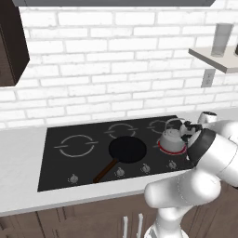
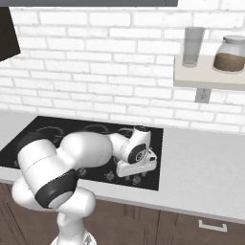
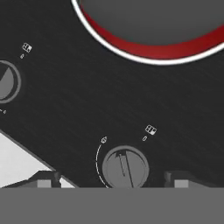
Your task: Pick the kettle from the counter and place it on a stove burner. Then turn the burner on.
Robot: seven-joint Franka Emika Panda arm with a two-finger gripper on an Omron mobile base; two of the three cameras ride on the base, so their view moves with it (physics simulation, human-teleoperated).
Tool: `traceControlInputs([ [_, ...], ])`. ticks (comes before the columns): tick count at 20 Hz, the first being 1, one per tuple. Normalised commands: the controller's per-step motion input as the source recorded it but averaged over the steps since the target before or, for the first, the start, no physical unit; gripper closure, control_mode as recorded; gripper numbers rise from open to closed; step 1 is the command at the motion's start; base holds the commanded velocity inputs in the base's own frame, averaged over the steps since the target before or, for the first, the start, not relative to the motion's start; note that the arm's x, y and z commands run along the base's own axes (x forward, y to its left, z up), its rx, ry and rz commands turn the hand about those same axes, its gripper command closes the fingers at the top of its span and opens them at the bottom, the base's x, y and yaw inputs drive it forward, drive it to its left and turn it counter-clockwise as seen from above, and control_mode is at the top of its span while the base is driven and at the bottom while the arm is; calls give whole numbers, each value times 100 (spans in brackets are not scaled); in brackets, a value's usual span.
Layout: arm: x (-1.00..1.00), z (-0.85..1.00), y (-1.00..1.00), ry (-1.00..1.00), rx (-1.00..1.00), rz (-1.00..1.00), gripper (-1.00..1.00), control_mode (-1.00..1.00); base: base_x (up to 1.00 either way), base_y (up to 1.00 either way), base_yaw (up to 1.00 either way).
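Observation:
The silver-grey kettle (image 1: 171, 137) stands upright on the right front stove burner (image 1: 161, 147), whose ring glows red. In the hand view the kettle's base (image 3: 166, 17) and the red burner ring (image 3: 153, 51) fill the top. My gripper (image 3: 111, 181) hangs low over the cooktop's front row of knobs, open. Its fingertips (image 3: 43, 181) stand well apart on either side of a grey knob (image 3: 125, 168) without touching it. The pale grey counter (image 1: 18, 158) runs around the black glass cooktop (image 1: 56, 162).
A black frying pan (image 1: 127, 149) sits on the middle of the cooktop, handle toward the front. Other knobs (image 1: 120, 172) line the front edge. A wall shelf (image 2: 206, 79) carries a glass (image 2: 193, 45) and a jar (image 2: 231, 53). The cooktop's right edge is in plain view in the right base view.

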Motion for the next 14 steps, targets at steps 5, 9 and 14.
traceControlInputs([
  [5, 0, 83, 1, -1, 0, -2, -100, -100, 0, 0, 0],
  [9, -68, 91, -1, -12, 0, -4, -100, -100, 0, 0, 0],
  [14, -100, 99, -6, -53, 0, -1, -100, -100, 0, 0, 0],
])
